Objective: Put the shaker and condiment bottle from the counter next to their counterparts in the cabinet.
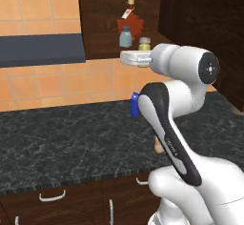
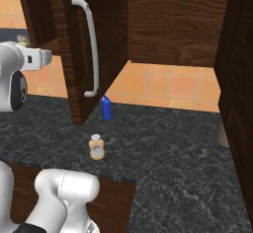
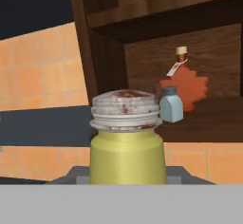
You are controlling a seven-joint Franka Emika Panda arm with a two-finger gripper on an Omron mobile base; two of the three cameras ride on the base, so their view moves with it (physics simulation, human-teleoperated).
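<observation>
My gripper point(image 1: 142, 53) is shut on the yellow-green shaker point(image 1: 144, 43), held up just in front of the open cabinet's shelf point(image 1: 102, 52). The hand view has that shaker point(image 3: 127, 142) close up, brownish-silver top upward. On the shelf behind it stand the grey-blue shaker point(image 3: 171, 105) and the red leaf-shaped bottle point(image 3: 187, 88), also seen from the left base as the grey-blue shaker point(image 1: 126, 36) and red bottle point(image 1: 131, 21). The tan-orange condiment bottle point(image 2: 97, 147) stands upright near the front edge of the black counter point(image 2: 173, 148), far below the gripper.
A solid blue bottle point(image 2: 105, 108) stands on the counter by the tiled wall. The cabinet's door point(image 2: 74, 54) is swung open with its pale handle point(image 2: 91, 49) outward. A dark hood point(image 1: 40, 50) hangs at left; another dark cabinet point(image 1: 209, 24) is at right.
</observation>
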